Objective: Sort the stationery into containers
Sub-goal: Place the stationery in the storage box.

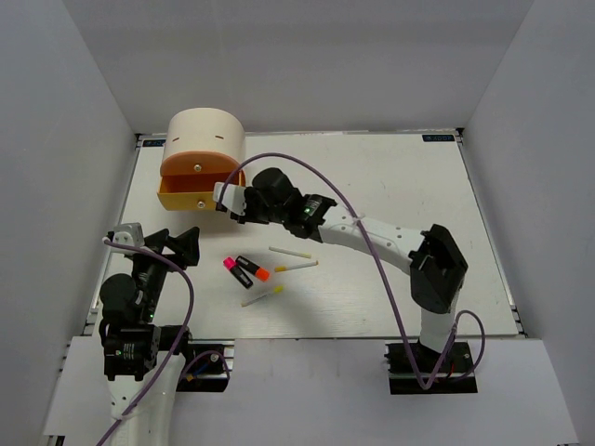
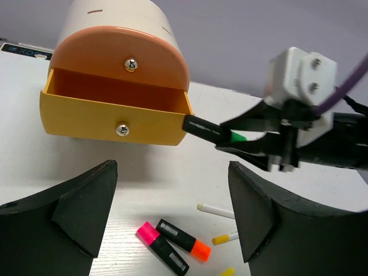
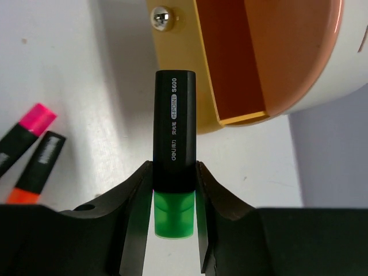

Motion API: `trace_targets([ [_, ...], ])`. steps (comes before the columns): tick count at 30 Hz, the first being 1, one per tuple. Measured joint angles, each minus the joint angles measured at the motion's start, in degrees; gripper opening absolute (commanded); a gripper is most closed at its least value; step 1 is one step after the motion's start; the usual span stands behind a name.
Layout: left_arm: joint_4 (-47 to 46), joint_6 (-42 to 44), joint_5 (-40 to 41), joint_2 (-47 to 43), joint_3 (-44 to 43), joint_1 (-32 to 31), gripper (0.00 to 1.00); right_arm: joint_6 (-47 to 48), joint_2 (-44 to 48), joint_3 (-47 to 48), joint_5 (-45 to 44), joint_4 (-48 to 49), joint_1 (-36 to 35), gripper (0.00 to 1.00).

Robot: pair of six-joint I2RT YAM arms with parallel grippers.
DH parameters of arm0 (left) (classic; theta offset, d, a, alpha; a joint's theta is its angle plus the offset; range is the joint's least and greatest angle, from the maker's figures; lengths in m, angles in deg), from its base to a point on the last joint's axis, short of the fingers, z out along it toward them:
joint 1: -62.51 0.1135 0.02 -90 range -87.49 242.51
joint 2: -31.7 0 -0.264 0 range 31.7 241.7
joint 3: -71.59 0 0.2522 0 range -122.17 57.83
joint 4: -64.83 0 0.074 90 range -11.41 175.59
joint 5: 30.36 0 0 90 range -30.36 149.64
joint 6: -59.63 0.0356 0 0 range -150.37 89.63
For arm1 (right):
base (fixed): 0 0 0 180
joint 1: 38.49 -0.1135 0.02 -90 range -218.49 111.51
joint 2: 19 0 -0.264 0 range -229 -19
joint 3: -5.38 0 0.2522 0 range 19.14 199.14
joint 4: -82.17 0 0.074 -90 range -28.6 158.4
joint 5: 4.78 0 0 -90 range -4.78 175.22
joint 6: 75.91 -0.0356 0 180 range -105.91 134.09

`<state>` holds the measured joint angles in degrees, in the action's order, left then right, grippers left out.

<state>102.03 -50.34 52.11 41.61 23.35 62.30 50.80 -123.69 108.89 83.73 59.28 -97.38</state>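
The cream drum-shaped organiser point(image 1: 206, 137) stands at the far left, its lower yellow drawer point(image 1: 189, 197) pulled open and its inside bare point(image 2: 115, 92). My right gripper point(image 1: 237, 204) is shut on the green-capped highlighter point(image 3: 174, 132), held level with its black end at the drawer's right front corner point(image 2: 198, 125). My left gripper point(image 2: 172, 167) is open and empty, above the table in front of the organiser. The pink highlighter point(image 1: 236, 269) and the orange highlighter point(image 1: 254, 269) lie side by side. Three thin sticks point(image 1: 290, 252), point(image 1: 296, 266), point(image 1: 262, 296) lie to their right. The eraser is out of view.
Grey walls enclose the white table point(image 1: 390, 186) on three sides. My right arm point(image 1: 372, 237) stretches across the table's middle from its base at the near right. A purple cable point(image 1: 372, 251) loops over it.
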Motion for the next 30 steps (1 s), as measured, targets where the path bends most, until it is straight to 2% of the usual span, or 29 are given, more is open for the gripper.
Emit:
trace_targets([
  [7, 0.0, 0.0, 0.0, 0.0, 0.0, 0.0, 0.88, 7.4, -6.4, 7.5, -5.0, 4.0, -0.9, 0.10],
  [14, 0.0, 0.0, 0.2, -0.1, 0.0, 0.0, 0.88, 12.0, -7.1, 9.5, -6.3, 9.2, -1.1, 0.11],
  [20, 0.0, 0.0, 0.6, -0.5, 0.0, 0.0, 0.88, 15.0, -11.4, 11.0, -5.9, 14.7, -1.1, 0.12],
  [23, 0.0, 0.0, 0.7, -0.5, 0.0, 0.0, 0.88, 15.4, -14.2, 11.5, -5.2, 15.7, -1.1, 0.19],
  [25, 0.0, 0.0, 0.7, -0.5, 0.0, 0.0, 0.88, 15.4, -15.6, 11.6, -4.7, 15.7, -1.1, 0.27],
  [26, 0.0, 0.0, 0.7, -0.5, 0.0, 0.0, 0.88, 15.4, -16.2, 11.7, -4.6, 15.7, -1.1, 0.36],
  [30, 0.0, 0.0, 0.7, -0.5, 0.0, 0.0, 0.88, 15.2, -16.7, 11.8, -4.5, 15.9, -1.1, 0.52],
])
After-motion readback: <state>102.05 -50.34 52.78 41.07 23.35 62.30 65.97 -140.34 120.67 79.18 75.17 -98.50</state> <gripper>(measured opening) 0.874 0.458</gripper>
